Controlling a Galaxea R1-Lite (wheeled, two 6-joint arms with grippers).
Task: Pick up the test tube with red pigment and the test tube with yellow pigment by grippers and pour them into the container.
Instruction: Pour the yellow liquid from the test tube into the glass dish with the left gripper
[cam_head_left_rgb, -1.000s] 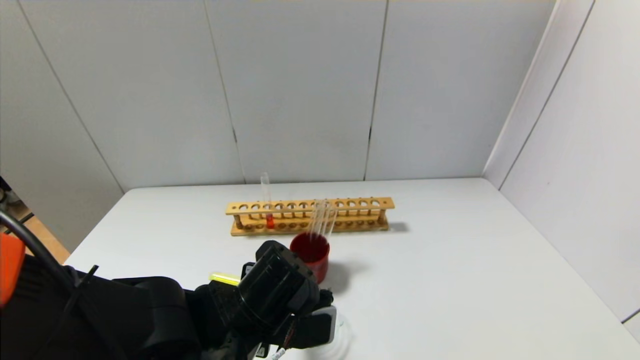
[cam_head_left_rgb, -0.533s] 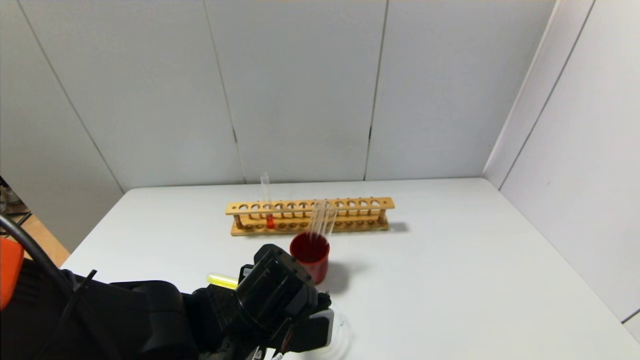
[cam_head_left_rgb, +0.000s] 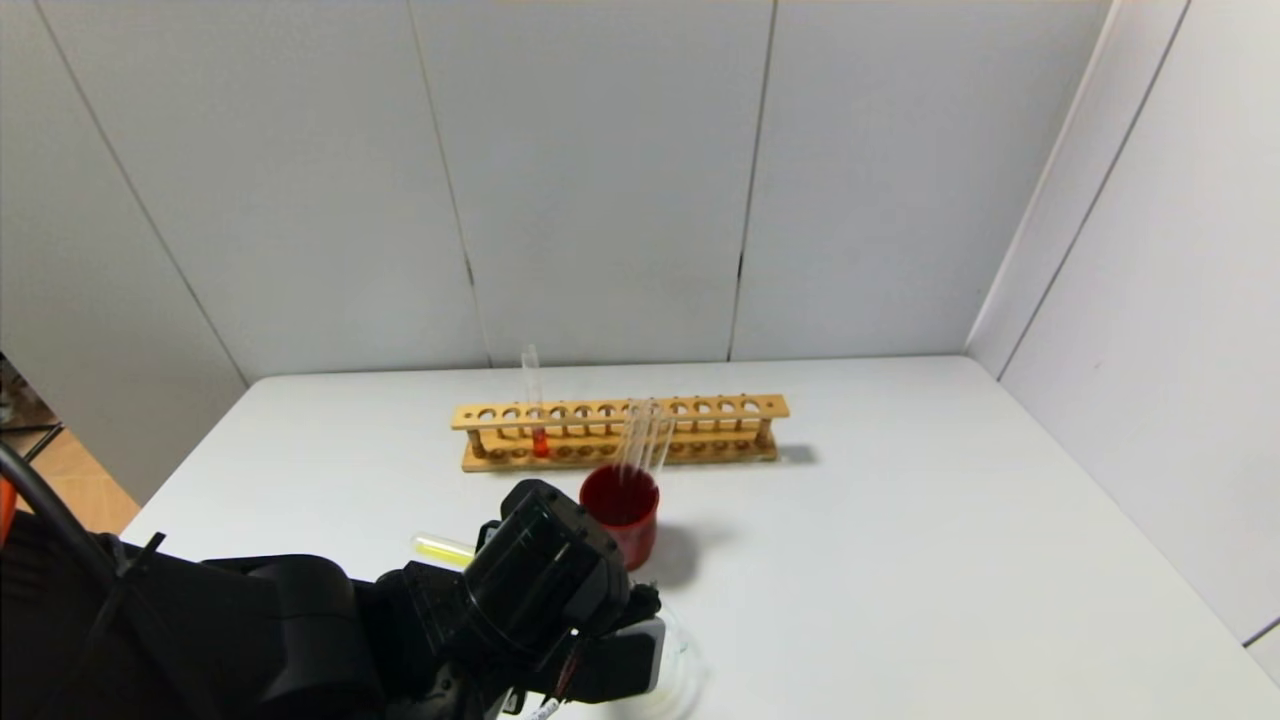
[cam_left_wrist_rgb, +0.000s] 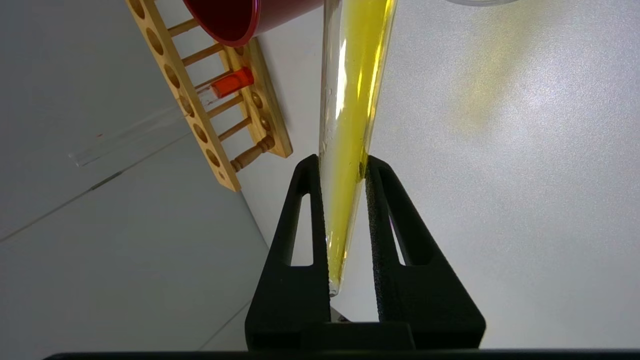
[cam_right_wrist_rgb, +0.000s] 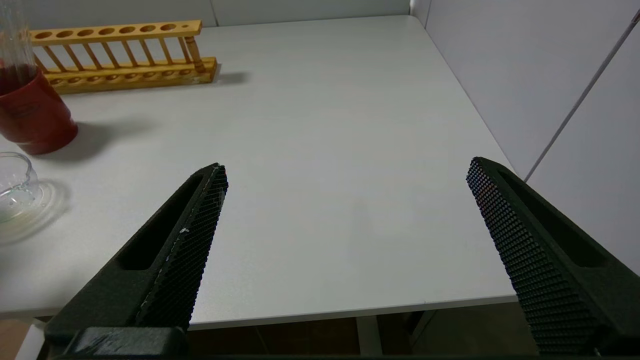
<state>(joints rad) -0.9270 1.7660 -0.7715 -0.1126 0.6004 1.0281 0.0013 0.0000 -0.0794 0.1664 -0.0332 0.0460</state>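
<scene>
Where faintly printed, container (cam_right_wrist_rgb: 15, 182) text unreadable

A white table (cam_head_left_rgb: 900, 560) carried the work, its surface running back to grey wall panels. A wooden test-tube rack (cam_head_left_rgb: 620, 432) stood lengthwise toward the far side of the table, the landmark for all else. Just in front of the rack's middle stood a dark red cup (cam_head_left_rgb: 621, 512), resting on the tabletop and casting a shadow to its right. Nearer than the cup, well apart from the rack, a clear glass container (cam_right_wrist_rgb: 15, 187) sat directly on the table by the near edge.
</scene>
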